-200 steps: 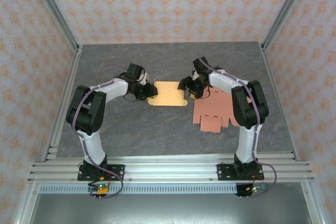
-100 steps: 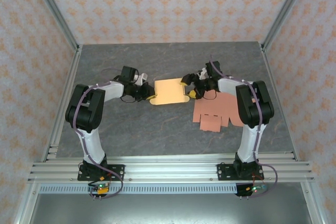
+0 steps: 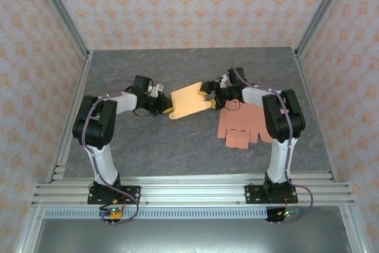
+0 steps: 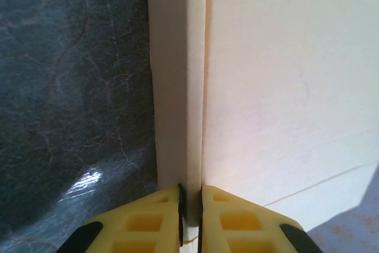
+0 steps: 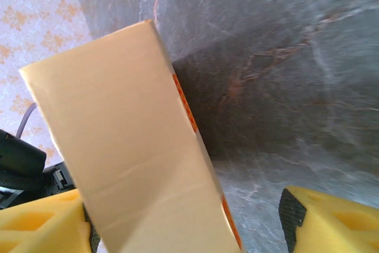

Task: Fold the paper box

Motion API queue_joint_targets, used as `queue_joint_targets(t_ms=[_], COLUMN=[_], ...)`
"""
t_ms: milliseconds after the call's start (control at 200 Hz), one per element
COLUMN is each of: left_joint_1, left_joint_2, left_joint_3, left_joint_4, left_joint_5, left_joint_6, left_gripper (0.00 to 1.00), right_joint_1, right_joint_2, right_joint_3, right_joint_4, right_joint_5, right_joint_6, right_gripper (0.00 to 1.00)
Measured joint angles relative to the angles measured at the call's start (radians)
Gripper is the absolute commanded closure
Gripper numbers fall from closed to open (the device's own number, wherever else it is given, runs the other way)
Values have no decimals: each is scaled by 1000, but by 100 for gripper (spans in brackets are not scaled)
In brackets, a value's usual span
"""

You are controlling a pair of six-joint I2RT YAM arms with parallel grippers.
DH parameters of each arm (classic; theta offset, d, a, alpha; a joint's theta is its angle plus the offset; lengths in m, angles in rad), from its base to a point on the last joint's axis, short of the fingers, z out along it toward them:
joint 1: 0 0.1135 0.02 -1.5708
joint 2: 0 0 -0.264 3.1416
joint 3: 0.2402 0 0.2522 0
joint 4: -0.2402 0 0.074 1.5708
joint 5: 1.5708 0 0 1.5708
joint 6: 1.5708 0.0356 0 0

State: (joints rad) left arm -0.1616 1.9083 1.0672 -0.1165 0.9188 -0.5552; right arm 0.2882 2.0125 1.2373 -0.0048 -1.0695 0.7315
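Observation:
The paper box [image 3: 189, 100] is a partly folded yellow-orange sheet in the middle of the table, tilted with its right end raised. My left gripper [image 3: 164, 106] is at its left edge. In the left wrist view the left gripper [image 4: 190, 191] is shut on a narrow cream flap of the box [image 4: 284, 87]. My right gripper [image 3: 212, 95] is at the box's right end. In the right wrist view the right gripper [image 5: 186, 220] stands open around the box [image 5: 130, 146]. The sheet rests against the left finger [image 5: 41, 223], and the right finger [image 5: 331, 223] is well apart from it.
A flat box blank, salmon pink [image 3: 241, 124], lies on the grey marbled table [image 3: 177, 146] just right of the yellow box, under the right arm. Patterned walls and metal posts enclose the table on three sides.
The left gripper has closed on the box's left flap. The right gripper has moved round the box's right end, and the box has turned and lifted on that side.

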Motion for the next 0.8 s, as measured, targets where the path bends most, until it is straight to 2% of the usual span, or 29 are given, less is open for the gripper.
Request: queue_joint_targets(t_ms=[160,220,260,315,400,496,571,606,656,756,801], left_joint_1=[0,0,0,0,-3,-18,-55,-84,-158,-359,-413], left_joint_2=[1,-9,-33,-109,-252,-414,-525,-566,-636,-772,-810], left_joint_3=[11,3,-26,-96,-167,-193,-210,-224,-259,-366,-406], left_joint_4=[-30,-18,14,60,91,196,294,328,364,389,388], left_joint_5=[-12,-21,-42,-80,-128,-180,-248,-276,-320,-400,-419], left_joint_6=[3,-1,-17,-31,-36,23,128,194,349,655,755], left_gripper=[75,64,52,44,41,37,36,30,15,11,11], right_joint_1=[35,35,34,32,30,30,29,29,29,28,25], right_joint_2=[31,31,31,31,30,21,0,-10,-19,-40,-58], right_joint_3=[2,-3,-5,-6,-5,-5,-1,12,48,106,107], right_joint_4=[103,126,138,140,117,80,22,-32,-129,-284,-330], right_joint_5=[-9,-9,-8,-5,-3,1,3,4,7,6,-1], right_joint_6=[91,116,138,165,212,268,304,308,303,296,297], right_gripper=[42,45,47,48,49,50,51,53,54,55,55])
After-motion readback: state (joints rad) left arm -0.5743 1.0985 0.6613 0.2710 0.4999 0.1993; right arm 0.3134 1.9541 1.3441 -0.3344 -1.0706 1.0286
